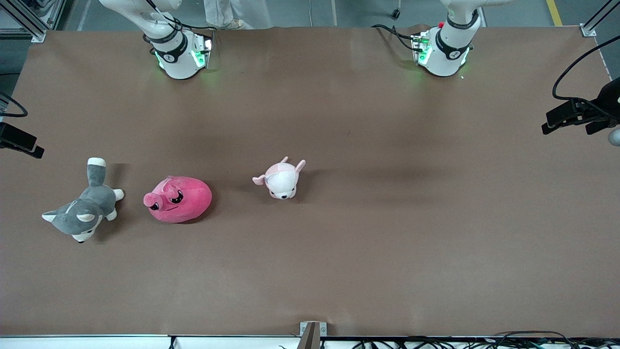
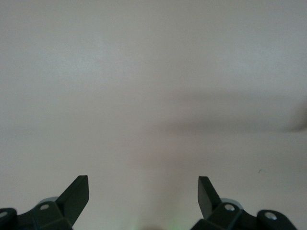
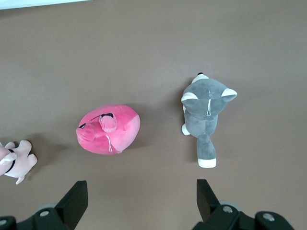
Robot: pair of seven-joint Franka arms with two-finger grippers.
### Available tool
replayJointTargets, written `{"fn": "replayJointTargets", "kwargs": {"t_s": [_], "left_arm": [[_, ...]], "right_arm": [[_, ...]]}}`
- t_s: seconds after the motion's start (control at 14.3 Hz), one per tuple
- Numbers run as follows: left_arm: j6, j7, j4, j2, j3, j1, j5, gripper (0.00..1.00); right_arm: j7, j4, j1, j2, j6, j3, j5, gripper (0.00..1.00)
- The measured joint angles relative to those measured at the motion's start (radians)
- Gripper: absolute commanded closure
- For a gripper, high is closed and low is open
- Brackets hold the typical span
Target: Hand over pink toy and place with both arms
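Note:
The pink toy (image 1: 179, 199), a round hot-pink plush with angry black eyes, lies on the brown table (image 1: 387, 218) toward the right arm's end. It also shows in the right wrist view (image 3: 108, 129). My right gripper (image 3: 142, 196) is open and empty, high above the table, with the pink toy below it. My left gripper (image 2: 143, 194) is open and empty over bare table. In the front view the two arms' bases (image 1: 178, 53) (image 1: 443, 51) show; both grippers are at the side edges of that view.
A grey-and-white husky plush (image 1: 83, 212) (image 3: 205, 112) lies beside the pink toy, closer to the table's end. A small pale pink-and-white plush (image 1: 282, 178) (image 3: 13, 160) lies toward the table's middle. My black grippers hang over the table's ends.

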Motion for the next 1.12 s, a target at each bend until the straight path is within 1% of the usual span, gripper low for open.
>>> {"fn": "replayJointTargets", "kwargs": {"t_s": [0.14,0.28,0.42,0.56,0.77,1.12], "left_arm": [[0.000,0.000,0.001,0.000,0.040,-0.041,0.000,0.00],[0.000,0.000,0.001,0.000,0.081,-0.083,0.000,0.00],[0.000,0.000,0.003,0.000,0.094,-0.095,0.000,0.00],[0.000,0.000,0.003,0.000,0.094,-0.095,0.000,0.00],[0.000,0.000,0.005,0.000,0.094,-0.094,0.000,0.00],[0.000,0.000,0.008,0.000,0.094,-0.094,0.000,0.00]], "right_arm": [[-0.001,-0.060,0.002,-0.029,0.052,0.001,0.001,0.00],[-0.005,-0.159,0.010,-0.083,0.129,0.002,-0.001,0.00],[-0.021,-0.259,0.017,-0.151,0.180,0.002,-0.010,0.00],[-0.029,-0.317,0.017,-0.201,0.192,0.001,-0.011,0.00],[-0.029,-0.346,0.017,-0.232,0.193,0.001,-0.011,0.00],[-0.036,-0.351,0.017,-0.233,0.190,0.001,-0.014,0.00]]}}
